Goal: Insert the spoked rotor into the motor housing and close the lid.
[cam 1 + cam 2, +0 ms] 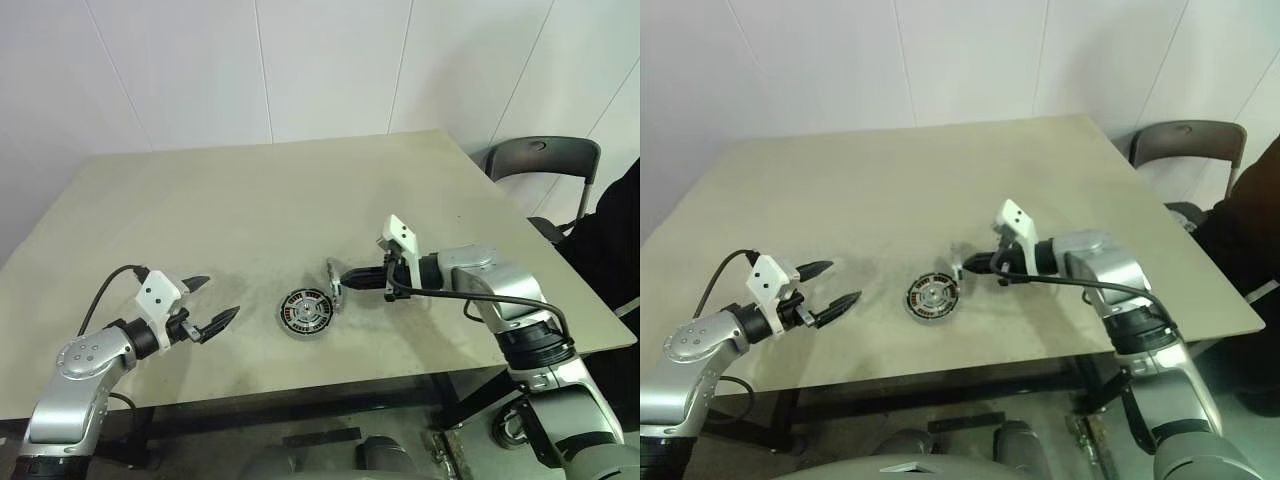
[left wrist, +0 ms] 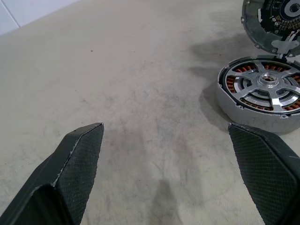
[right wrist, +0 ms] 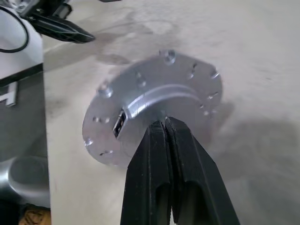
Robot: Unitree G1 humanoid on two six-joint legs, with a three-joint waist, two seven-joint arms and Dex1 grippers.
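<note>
While the head views show the motor housing (image 1: 304,312) flat on the table (image 1: 250,200) with the spoked rotor (image 1: 305,310) already seated inside its copper ring, the right gripper (image 1: 341,284) presses its shut fingers against the lid (image 1: 334,281), which stands on edge just beside and above the housing, and the left gripper (image 1: 212,303) waits well apart from the housing with its jaws spread wide on nothing. From the left wrist, the rotor's silver spokes sit level within the housing and the lid hangs tilted just past its far rim, so my judgement is that the lid must be laid flat and centred before lowering. From the right wrist, the black fingers (image 3: 154,154) are shut on nothing, their tips against the middle of the lid's outer face, a narrow contact that I judge calls for a slow descent.
</note>
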